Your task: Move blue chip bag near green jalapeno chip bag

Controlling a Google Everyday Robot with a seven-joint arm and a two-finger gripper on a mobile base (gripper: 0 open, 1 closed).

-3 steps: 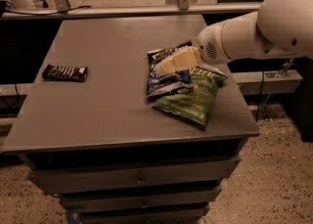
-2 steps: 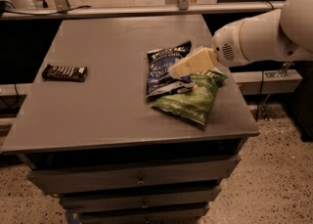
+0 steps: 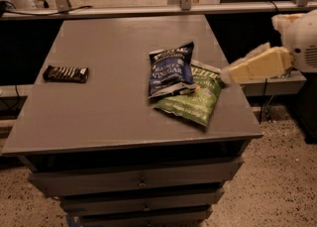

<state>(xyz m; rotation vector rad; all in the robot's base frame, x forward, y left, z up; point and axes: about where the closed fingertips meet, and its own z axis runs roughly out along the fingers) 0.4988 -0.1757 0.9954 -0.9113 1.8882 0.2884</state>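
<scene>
The blue chip bag (image 3: pixel 170 69), dark navy with white "vinegar" lettering, lies on the grey table (image 3: pixel 109 107) right of centre. Its lower right edge overlaps the green jalapeno chip bag (image 3: pixel 194 98), which lies flat just below and to the right of it. My gripper (image 3: pixel 233 75) is at the table's right edge, to the right of both bags and clear of them, holding nothing. Its cream-coloured fingers point left toward the green bag.
A dark flat candy bar (image 3: pixel 66 74) with white markings lies near the table's left edge. The table has drawers below its front. A rail and glass barrier run behind the table. A shelf stands to the right, under my arm.
My gripper has pulled back to the right, off the bags and out to the table's right edge. The blue bag stays where it was, resting against the green bag.
</scene>
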